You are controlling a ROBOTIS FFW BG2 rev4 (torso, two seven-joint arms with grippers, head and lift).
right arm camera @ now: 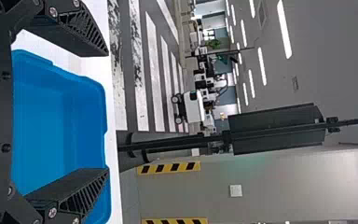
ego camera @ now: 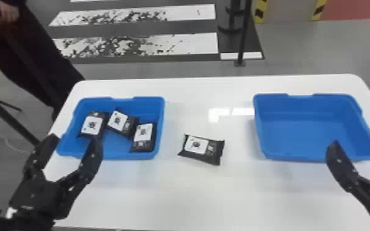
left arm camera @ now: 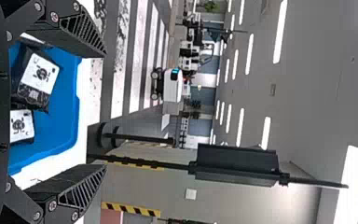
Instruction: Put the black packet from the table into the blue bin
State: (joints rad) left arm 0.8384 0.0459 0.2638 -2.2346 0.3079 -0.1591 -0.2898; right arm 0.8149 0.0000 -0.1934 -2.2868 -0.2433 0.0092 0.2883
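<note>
In the head view a black packet with a white label lies flat on the white table, between two blue bins. The left blue bin holds several similar packets; the right blue bin has nothing in it. My left gripper stands open over the near left part of the left bin, and in the left wrist view the left gripper has nothing between its fingers. Over the near right part of the right bin is my right gripper, also open; the right wrist view shows the right gripper with its fingers apart.
The white table carries both bins, their raised walls on either side of the lone packet. Beyond the far edge stands a black pole on the floor. A dark stand leg is left of the table.
</note>
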